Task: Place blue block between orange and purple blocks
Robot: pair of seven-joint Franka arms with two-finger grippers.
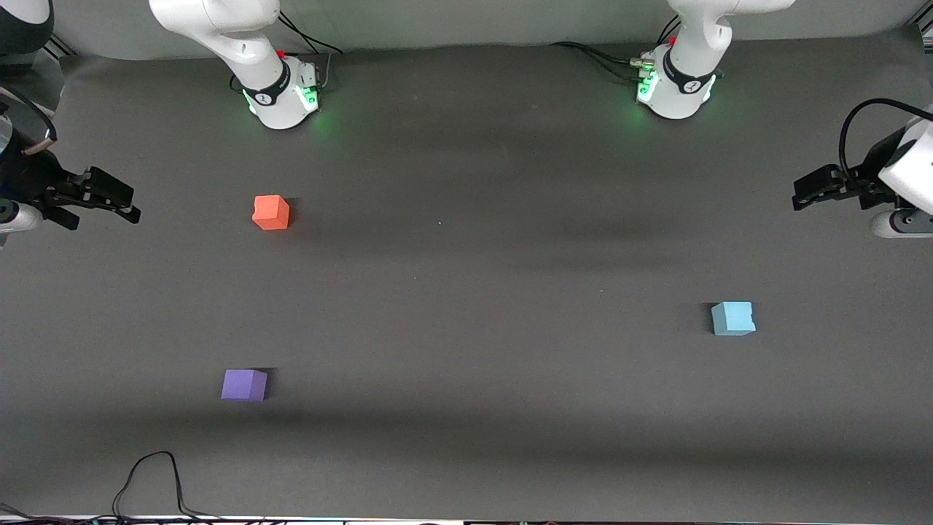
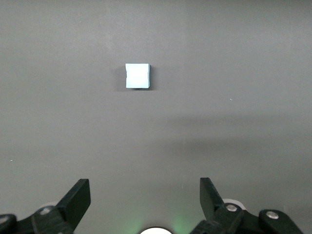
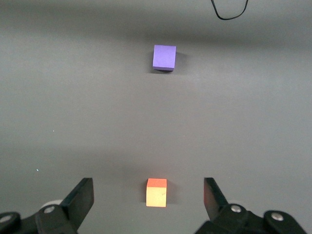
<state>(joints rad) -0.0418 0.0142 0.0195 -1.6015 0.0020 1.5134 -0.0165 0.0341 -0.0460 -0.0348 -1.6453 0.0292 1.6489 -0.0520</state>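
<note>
The light blue block (image 1: 732, 318) lies on the dark table toward the left arm's end; it also shows in the left wrist view (image 2: 137, 76). The orange block (image 1: 271, 212) and the purple block (image 1: 245, 384) lie toward the right arm's end, the purple one nearer the front camera, with a wide gap between them. My left gripper (image 1: 798, 197) hangs open and empty over its end of the table (image 2: 145, 187). My right gripper (image 1: 133, 205) hangs open and empty over its own end (image 3: 148, 187). The right wrist view shows the orange block (image 3: 156, 192) below and the purple block (image 3: 164, 57) farther off.
The two arm bases (image 1: 280, 95) (image 1: 678, 87) stand along the table edge farthest from the front camera. A black cable (image 1: 157, 474) loops onto the table at the edge nearest that camera, near the purple block; it also shows in the right wrist view (image 3: 229, 12).
</note>
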